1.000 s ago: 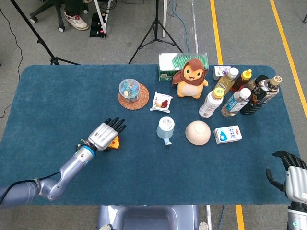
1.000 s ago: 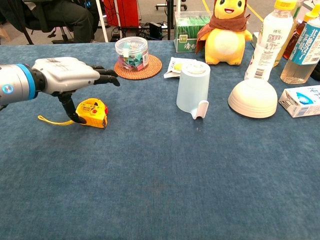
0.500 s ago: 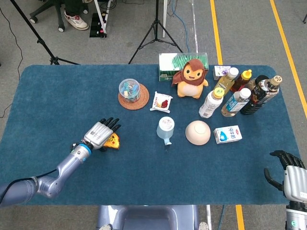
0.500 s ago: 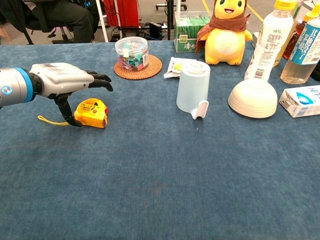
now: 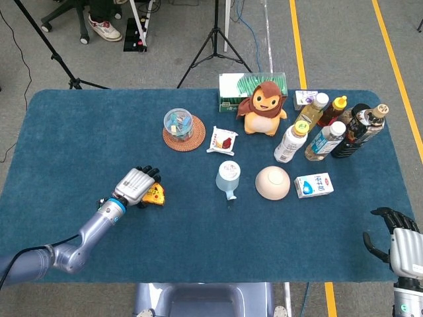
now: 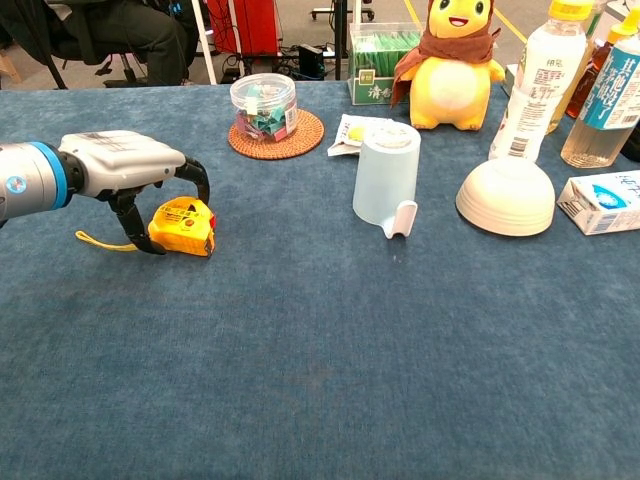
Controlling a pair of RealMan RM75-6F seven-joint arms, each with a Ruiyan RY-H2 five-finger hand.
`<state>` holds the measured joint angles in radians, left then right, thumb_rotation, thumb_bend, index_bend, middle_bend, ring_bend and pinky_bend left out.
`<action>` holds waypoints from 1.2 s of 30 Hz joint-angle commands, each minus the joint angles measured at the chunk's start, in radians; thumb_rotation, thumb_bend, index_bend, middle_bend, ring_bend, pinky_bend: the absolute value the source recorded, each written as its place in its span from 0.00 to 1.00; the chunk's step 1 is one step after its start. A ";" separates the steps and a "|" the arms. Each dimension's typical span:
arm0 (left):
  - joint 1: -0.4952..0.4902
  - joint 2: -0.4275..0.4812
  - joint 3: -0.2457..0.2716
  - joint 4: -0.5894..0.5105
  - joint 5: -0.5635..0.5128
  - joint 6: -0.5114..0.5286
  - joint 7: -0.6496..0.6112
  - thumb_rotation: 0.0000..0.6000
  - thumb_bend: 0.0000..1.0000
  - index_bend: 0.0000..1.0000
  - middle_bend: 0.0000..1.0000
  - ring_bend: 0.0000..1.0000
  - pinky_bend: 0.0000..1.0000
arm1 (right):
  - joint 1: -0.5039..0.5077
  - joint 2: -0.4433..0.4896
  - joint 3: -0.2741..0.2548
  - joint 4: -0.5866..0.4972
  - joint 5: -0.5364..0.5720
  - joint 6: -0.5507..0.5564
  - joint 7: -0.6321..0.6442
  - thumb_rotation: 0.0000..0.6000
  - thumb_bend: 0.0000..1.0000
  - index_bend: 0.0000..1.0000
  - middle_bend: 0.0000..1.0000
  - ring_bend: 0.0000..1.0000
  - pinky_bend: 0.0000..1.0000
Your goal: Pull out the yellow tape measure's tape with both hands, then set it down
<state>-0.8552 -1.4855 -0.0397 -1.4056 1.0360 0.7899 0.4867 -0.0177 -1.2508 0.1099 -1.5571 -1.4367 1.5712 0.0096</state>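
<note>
Yellow tape measure (image 6: 183, 226) lies on the blue table (image 6: 330, 370) left of the upturned cup (image 6: 386, 178), the left hand (image 6: 128, 170) curling its fingers down around it. Right hand (image 5: 398, 241) waits at the table's near right corner, fingers apart and empty; carton and bottle labels are too small to read.

Very little print can be read. In the chest view the small carton (image 6: 603, 200) at the right edge shows part of a word in blue Chinese characters, cut off by the frame. The bottle with the teal label (image 6: 609, 88) at the far right carries large white Chinese characters, only partly in view. The white bottle (image 6: 537, 75) beside it has dark Chinese print, too fine to make out. The green box (image 6: 375, 72) behind the plush toy (image 6: 452, 62) bears dark green characters, also too small to read.
</note>
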 commanded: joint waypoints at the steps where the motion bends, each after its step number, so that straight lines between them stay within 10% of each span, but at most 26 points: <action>1: 0.000 -0.007 -0.004 0.008 -0.001 -0.003 -0.013 0.99 0.15 0.28 0.19 0.16 0.28 | 0.000 0.001 0.000 -0.001 0.002 -0.001 0.000 0.92 0.36 0.30 0.27 0.25 0.24; 19: 0.012 -0.040 -0.036 0.059 0.059 0.011 -0.129 0.99 0.24 0.56 0.43 0.40 0.55 | 0.002 0.002 0.007 -0.010 0.008 -0.001 -0.008 0.92 0.36 0.30 0.27 0.25 0.24; 36: -0.063 0.147 -0.058 -0.064 0.201 -0.048 -0.149 1.00 0.25 0.59 0.47 0.41 0.56 | 0.063 0.011 0.008 -0.066 -0.071 -0.037 -0.019 0.92 0.36 0.30 0.28 0.26 0.26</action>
<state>-0.9088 -1.3498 -0.0921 -1.4591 1.2303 0.7507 0.3350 0.0374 -1.2400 0.1187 -1.6155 -1.4974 1.5396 -0.0037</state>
